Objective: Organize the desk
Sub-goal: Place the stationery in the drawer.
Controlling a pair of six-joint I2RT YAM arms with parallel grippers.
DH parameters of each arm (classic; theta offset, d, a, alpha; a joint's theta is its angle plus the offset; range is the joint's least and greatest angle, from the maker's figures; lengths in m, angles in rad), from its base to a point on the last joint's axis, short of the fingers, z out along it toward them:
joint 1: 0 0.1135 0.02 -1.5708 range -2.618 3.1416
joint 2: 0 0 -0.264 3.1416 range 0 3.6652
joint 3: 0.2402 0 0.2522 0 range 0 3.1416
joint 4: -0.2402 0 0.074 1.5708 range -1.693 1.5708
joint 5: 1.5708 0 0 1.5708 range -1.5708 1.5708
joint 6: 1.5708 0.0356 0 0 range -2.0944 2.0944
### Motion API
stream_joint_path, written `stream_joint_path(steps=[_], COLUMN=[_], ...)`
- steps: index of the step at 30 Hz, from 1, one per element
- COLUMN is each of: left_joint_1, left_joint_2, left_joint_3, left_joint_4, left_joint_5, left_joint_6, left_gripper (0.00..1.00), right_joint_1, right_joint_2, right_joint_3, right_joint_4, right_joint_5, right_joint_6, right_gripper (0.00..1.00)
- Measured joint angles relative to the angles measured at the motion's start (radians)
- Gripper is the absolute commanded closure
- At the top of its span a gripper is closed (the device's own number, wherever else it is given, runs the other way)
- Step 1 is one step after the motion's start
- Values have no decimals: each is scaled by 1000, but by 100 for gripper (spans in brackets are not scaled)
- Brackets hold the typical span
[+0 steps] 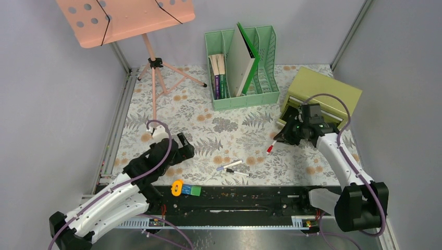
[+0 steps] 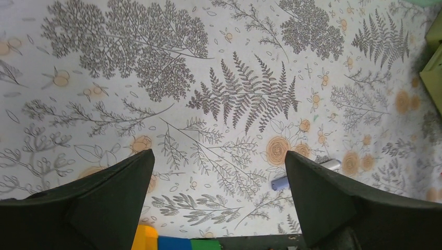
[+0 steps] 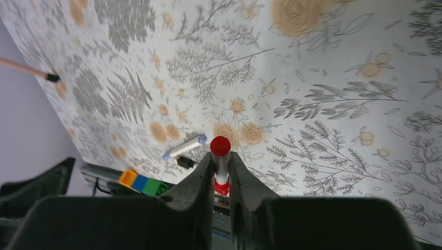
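Observation:
The desk (image 1: 208,120) is covered in fern-and-flower cloth. My right gripper (image 1: 284,136) hovers above its right side, in front of the olive drawer box (image 1: 323,94). It is shut on a white marker with a red cap (image 1: 271,147). In the right wrist view the red-capped marker (image 3: 220,147) sticks out forward between the fingers of the right gripper (image 3: 221,156). My left gripper (image 1: 182,146) hangs low over the desk's near left, open, with nothing between its fingers. In the left wrist view the left gripper (image 2: 219,155) holds nothing between its fingers.
A blue-capped marker (image 1: 229,165) and a black-capped marker (image 1: 237,172) lie near the front edge. A yellow, blue and green block row (image 1: 185,189) sits on the front rail. A green file rack (image 1: 242,67) with books stands at the back, a pink music stand (image 1: 151,62) at back left.

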Motion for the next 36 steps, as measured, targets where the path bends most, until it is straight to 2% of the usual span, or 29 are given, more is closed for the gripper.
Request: stream_joint_path(steps=[7, 11, 19, 30, 36], left_joint_1=[0, 0, 0, 0, 0], left_joint_2=[-14, -17, -5, -14, -14], left_joint_3=[25, 25, 24, 22, 22], left_joint_4=[20, 39, 54, 69, 77], left_joint_5=[-3, 1, 36, 49, 50], left_joint_6=[151, 169, 168, 166, 161], left_gripper=[1, 1, 1, 1, 1], right_joint_1=[-139, -192, -264, -340, -476], right_joint_2=[-81, -144, -253, -208, -186], right_joint_3=[-30, -30, -30, 1, -70], right_joint_4=[11, 24, 24, 34, 162], right_joint_5=[-12, 19, 176, 248, 140], right_joint_6=[70, 105, 167, 233, 378], right_gripper=[100, 100, 100, 100, 100])
